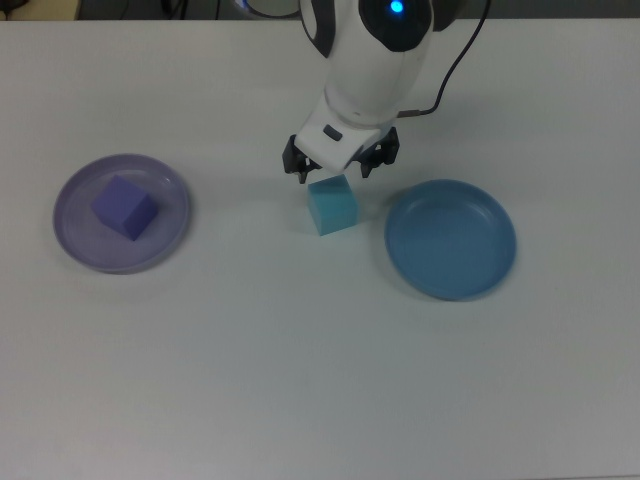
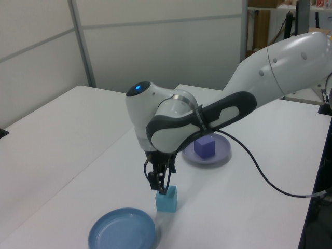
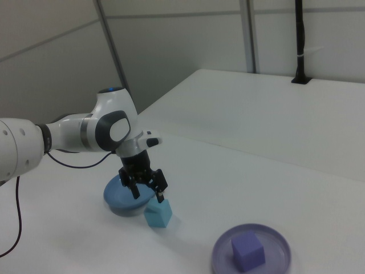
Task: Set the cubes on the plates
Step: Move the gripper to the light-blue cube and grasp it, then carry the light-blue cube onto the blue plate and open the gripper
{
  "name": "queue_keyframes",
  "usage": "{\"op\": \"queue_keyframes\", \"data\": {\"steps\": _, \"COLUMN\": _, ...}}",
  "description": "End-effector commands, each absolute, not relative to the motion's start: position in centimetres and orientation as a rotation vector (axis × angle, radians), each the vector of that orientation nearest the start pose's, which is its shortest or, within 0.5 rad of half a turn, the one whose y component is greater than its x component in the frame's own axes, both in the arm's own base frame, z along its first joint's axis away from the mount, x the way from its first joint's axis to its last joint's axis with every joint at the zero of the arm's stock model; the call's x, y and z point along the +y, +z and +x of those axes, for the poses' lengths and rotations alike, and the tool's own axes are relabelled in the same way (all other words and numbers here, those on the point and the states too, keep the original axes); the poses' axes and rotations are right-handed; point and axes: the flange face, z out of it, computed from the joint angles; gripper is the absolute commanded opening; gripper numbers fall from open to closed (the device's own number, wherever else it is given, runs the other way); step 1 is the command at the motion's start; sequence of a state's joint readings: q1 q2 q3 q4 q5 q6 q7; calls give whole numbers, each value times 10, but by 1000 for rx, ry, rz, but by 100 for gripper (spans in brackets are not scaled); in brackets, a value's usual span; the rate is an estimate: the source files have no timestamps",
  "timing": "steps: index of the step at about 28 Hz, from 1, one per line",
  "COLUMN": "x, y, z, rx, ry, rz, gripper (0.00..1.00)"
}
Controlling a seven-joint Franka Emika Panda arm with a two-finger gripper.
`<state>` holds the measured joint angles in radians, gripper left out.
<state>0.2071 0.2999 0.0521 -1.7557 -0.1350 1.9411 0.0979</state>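
Gripper spread above the cyan cube, holding nothing

The gripper hangs just over the cyan cube, fingers parted to either side of its top and gripping nothing. The cube sits on the table between the plates, near the empty blue plate; the purple cube lies on the lavender plate

On the right view I see the gripper hanging just above the cyan cube, its fingers spread apart. The blue plate sits right behind the cube, partly hidden by the arm. On the right view's right, the purple cube lies inside the lavender plate.
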Motion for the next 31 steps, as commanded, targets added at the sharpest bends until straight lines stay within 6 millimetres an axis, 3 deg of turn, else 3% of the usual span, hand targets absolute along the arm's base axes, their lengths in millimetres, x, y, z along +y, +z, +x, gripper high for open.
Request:
{"op": "queue_keyframes", "data": {"steps": 1, "x": 161, "y": 368, "z": 605, "rx": -410, "ry": 194, "rz": -3255, "gripper": 100}}
{"op": "queue_keyframes", "data": {"steps": 9, "x": 156, "y": 358, "z": 608, "rx": -410, "ry": 205, "rz": -3265, "gripper": 100}}
{"op": "queue_keyframes", "data": {"steps": 15, "x": 156, "y": 332, "z": 610, "rx": -436, "ry": 250, "rz": -3282, "gripper": 100}}
{"op": "queue_keyframes", "data": {"steps": 20, "x": 156, "y": 326, "z": 611, "rx": -429, "ry": 259, "rz": -3287, "gripper": 97}}
{"op": "queue_keyframes", "data": {"steps": 21, "x": 156, "y": 326, "z": 611, "rx": -423, "ry": 258, "rz": -3290, "gripper": 85}}
{"op": "queue_keyframes", "data": {"steps": 24, "x": 158, "y": 327, "z": 611, "rx": -404, "ry": 246, "rz": -3297, "gripper": 8}}
{"op": "queue_keyframes", "data": {"steps": 25, "x": 159, "y": 330, "z": 612, "rx": -352, "ry": 235, "rz": -3308, "gripper": 0}}
{"op": "queue_keyframes", "data": {"steps": 29, "x": 161, "y": 339, "z": 612, "rx": -297, "ry": 205, "rz": -3317, "gripper": 0}}
{"op": "queue_keyframes", "data": {"steps": 31, "x": 162, "y": 354, "z": 611, "rx": -282, "ry": 174, "rz": -3312, "gripper": 0}}
